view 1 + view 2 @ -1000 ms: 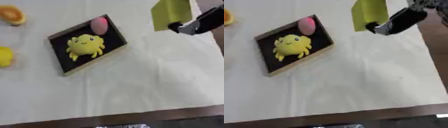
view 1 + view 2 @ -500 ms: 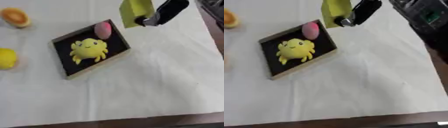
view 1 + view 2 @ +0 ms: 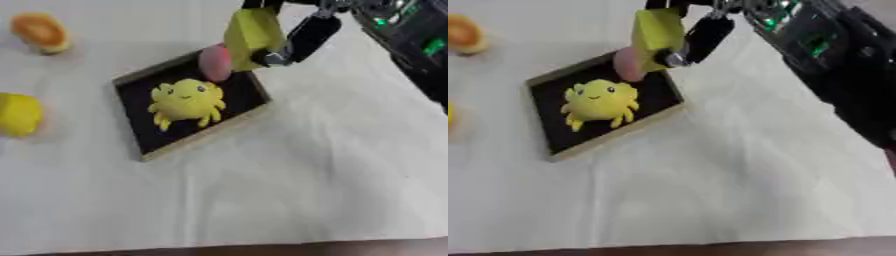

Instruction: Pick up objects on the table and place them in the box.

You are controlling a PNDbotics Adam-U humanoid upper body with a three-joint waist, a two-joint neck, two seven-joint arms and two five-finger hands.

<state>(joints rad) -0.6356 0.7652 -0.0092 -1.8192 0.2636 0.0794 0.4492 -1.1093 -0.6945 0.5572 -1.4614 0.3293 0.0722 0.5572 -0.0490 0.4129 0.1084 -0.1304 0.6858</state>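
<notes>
**Block held over the box's far corner**

Block (image 3: 252, 36), yellow-green and squarish, hangs in the right hand (image 3: 296, 41), which comes in from about 3 o'clock on a black arm (image 3: 833, 65). The fingers are curled round it, one dark finger lying down its right side and another just showing over its top edge. It sits tilted above the box's (image 3: 197, 141) far right corner, just beside a pink egg-shaped thing (image 3: 214, 63) that leans against the rim at the box's 12 o'clock.

The box is a shallow tray with a black floor and pale wooden edge, lying askew on the white cloth (image 3: 297, 190). A yellow crab toy (image 3: 185, 102) lies in the middle of it, face up.

Well apart, toward 9 o'clock of the box, a yellow fruit (image 3: 17, 114) rests on the cloth. An orange one (image 3: 40, 33) is up at 10 o'clock.

The left hand does not show.
</notes>
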